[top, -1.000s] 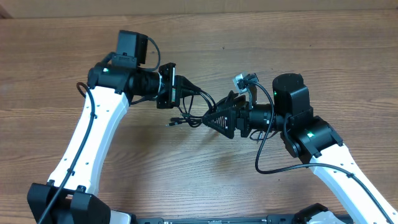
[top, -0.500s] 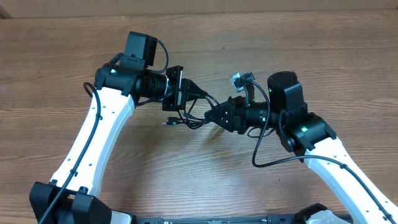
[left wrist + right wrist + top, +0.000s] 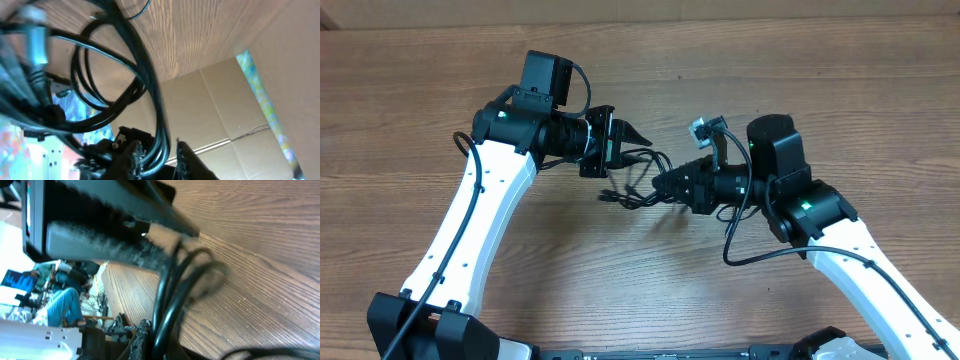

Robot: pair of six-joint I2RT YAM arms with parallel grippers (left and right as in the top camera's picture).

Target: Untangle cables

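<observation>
The cables (image 3: 630,190) are thin black cords in a small tangle of loops between my two arms, over the wooden table (image 3: 840,80). My left gripper (image 3: 645,147) points right, just above the tangle. Its jaws stand apart. In the left wrist view the cables (image 3: 145,75) run between the fingers of the left gripper (image 3: 157,150), with a gap beside them. A grey plug (image 3: 35,40) shows at the upper left. My right gripper (image 3: 658,183) points left and is shut on the cables. In the right wrist view at least three strands (image 3: 172,285) are pinched in the right gripper (image 3: 155,330).
Both white arms reach in from the near edge. The left gripper's finger (image 3: 105,225) fills the top of the right wrist view, close to the right jaws. Cardboard boxes (image 3: 240,115) stand beyond the table.
The right gripper closed on the cables. The left gripper's jaws, shut before, have spread apart, and the tangle has sagged slightly lower.
</observation>
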